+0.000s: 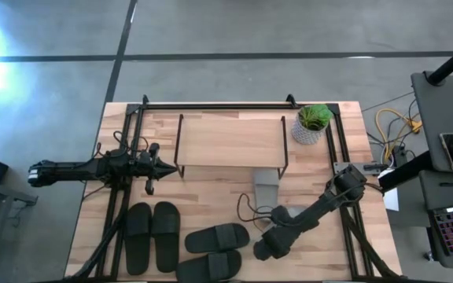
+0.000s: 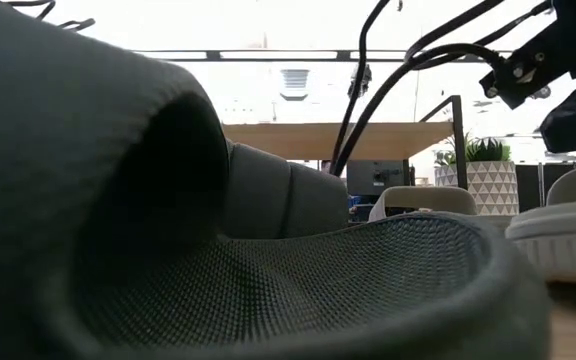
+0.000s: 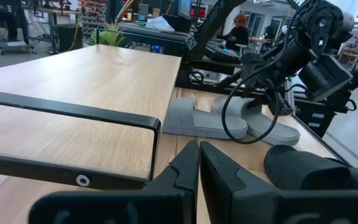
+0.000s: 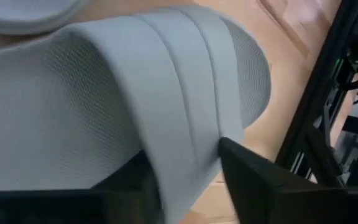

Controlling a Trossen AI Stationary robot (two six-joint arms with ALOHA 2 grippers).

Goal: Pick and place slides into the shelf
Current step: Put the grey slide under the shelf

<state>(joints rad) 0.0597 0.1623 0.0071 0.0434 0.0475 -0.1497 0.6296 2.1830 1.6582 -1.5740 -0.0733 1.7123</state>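
The shelf (image 1: 230, 140) stands at the table's far middle. One pale grey slide (image 1: 267, 189) lies on its sole, with its far end under the shelf. My right gripper (image 1: 267, 245) is at the near middle, closing on the other pale grey slide (image 4: 135, 81), which my arm mostly hides in the high view. The black pair (image 1: 152, 236) and the dark olive pair (image 1: 215, 250) lie on their soles at the near edge. My left gripper (image 1: 160, 167) is shut and empty beside the shelf's left legs. My right gripper is closing on the pale grey slide's broad strap, at the strap's side edge (image 4: 191, 155). One finger reaches under the strap and the other finger (image 4: 266, 180) stays outside it. The fingers come from above, slanting. In the low view the slide (image 2: 568, 235) sits level, low at the table.
A potted plant (image 1: 313, 124) stands right of the shelf at the far right. A black cable (image 1: 246, 211) loops over the table beside the grey slide. An olive slide (image 2: 268, 250) fills the low view's foreground. Black frame bars run along the table's left and right sides.
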